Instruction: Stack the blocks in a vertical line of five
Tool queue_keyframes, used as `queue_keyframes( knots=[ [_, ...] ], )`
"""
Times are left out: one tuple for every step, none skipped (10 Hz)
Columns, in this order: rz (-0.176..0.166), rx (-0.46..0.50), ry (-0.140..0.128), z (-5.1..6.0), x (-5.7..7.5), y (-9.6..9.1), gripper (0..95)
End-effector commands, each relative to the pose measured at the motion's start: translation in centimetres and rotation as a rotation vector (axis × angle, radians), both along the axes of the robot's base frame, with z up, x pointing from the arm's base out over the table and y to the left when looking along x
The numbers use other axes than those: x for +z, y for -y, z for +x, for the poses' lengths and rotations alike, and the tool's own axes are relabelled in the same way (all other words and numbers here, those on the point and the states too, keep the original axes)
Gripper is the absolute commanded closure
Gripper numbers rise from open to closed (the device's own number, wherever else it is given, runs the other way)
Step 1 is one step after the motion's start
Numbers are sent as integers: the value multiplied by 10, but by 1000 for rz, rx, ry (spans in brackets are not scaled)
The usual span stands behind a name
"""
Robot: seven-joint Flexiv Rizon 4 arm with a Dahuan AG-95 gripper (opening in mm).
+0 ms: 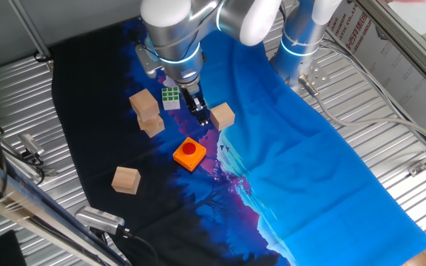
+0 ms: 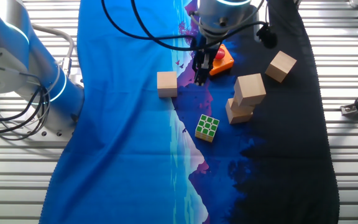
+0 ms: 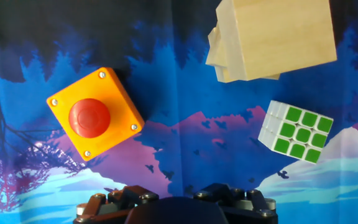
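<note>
Two tan blocks stand stacked, the upper one (image 1: pixel 144 103) (image 2: pixel 250 88) twisted on the lower one (image 1: pixel 153 125) (image 2: pixel 238 112); the hand view shows this stack (image 3: pixel 272 37) at top right. A single block (image 1: pixel 222 116) (image 2: pixel 166 84) lies just beside my gripper (image 1: pixel 200 113) (image 2: pixel 199 76). Another block (image 1: pixel 126 179) (image 2: pixel 281 66) lies apart on the black cloth. The gripper hangs low over the cloth between the single block and the orange button. Its fingers are wide open, with nothing in them. The hand view shows the gripper's two fingers at the bottom edge.
A flat orange square with a red button (image 1: pixel 189 154) (image 2: pixel 219 59) (image 3: pixel 95 118) lies close to the gripper. A green-and-white puzzle cube (image 1: pixel 171 97) (image 2: pixel 207 127) (image 3: pixel 295 132) sits near the stack. Ribbed metal table (image 1: pixel 21 103) surrounds the cloth; cables run along the edges.
</note>
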State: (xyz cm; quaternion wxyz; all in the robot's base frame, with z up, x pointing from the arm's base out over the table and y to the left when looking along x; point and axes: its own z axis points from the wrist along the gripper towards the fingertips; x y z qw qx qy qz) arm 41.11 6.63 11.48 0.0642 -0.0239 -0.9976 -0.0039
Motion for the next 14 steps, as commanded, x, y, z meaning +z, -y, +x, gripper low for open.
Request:
queue_keyframes(
  knots=[
    [0, 0, 3, 0, 0, 0, 190],
    [-1, 1, 3, 0, 0, 0, 190],
    [0, 2, 2, 0, 0, 0, 190],
    [1, 2, 0, 0, 0, 0, 190],
    [0, 4, 1, 1, 1, 0, 190],
    [-5, -3, 6, 4, 3, -2, 190],
    [-11, -22, 18, 19, 13, -12, 190],
    [-19, -46, 3, 33, 22, -23, 190],
    [-16, -58, 3, 45, 27, -31, 190],
    [-14, -63, 2, 51, 29, -35, 380],
    [-12, -66, 2, 56, 29, -37, 760],
    [-17, -72, 3, 57, 29, -37, 950],
    [-23, -66, 8, 60, 27, -34, 950],
    [-21, -53, 10, 65, 27, -31, 950]
  ],
)
